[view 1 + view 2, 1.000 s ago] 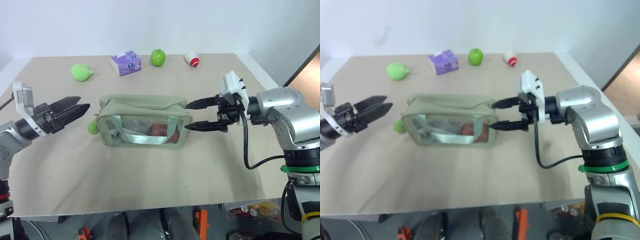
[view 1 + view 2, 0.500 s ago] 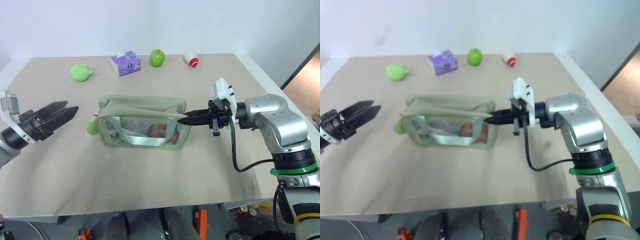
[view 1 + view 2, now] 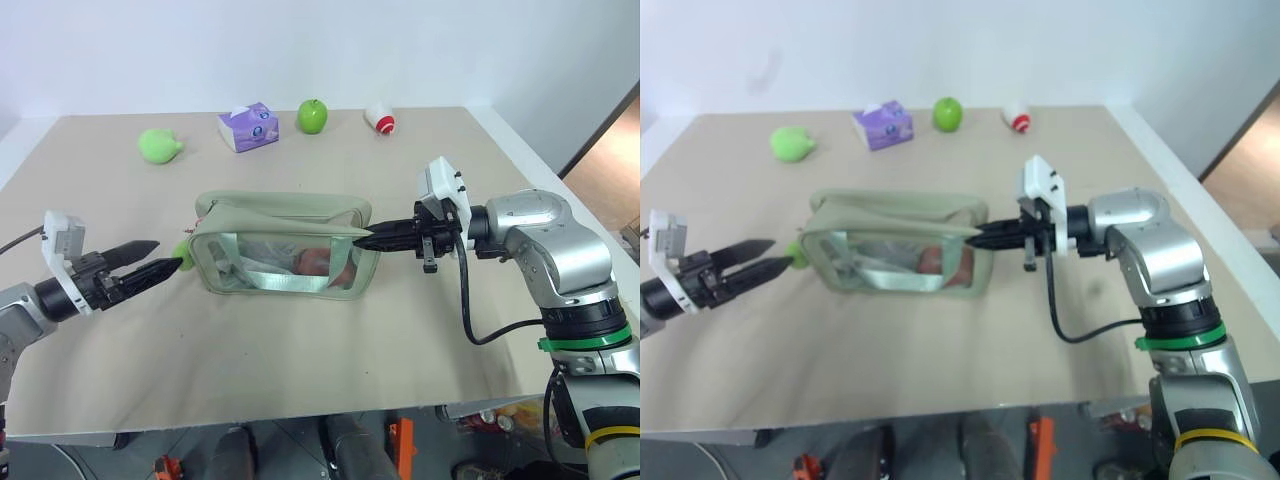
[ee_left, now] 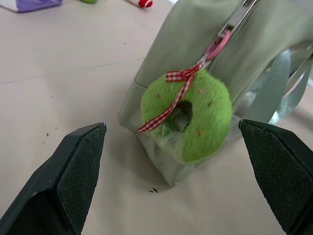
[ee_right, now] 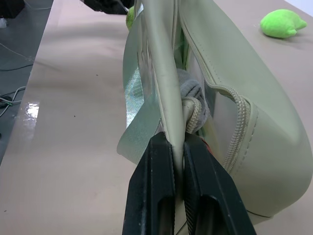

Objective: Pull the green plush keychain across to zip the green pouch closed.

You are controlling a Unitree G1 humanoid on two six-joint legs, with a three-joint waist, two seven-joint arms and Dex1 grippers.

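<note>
Here, right gripper (image 3: 372, 236) pinching the green pouch (image 3: 283, 243) edge, left gripper (image 3: 168, 257) level, spread wide, flanking the green plush keychain (image 4: 188, 116)

Right end effector (image 3: 372, 238) clamped the green pouch (image 3: 285, 243); left end effector (image 3: 168, 258) lowered.

You are looking at a matt, soft cloth green pouch (image 3: 285, 215) with a glossy clear-plastic side window, a fuzzy green plush keychain (image 4: 188, 115) tied by woven checked ribbon, a metal zipper pull (image 4: 238, 17), on a smooth matt table (image 3: 330, 350).
</note>
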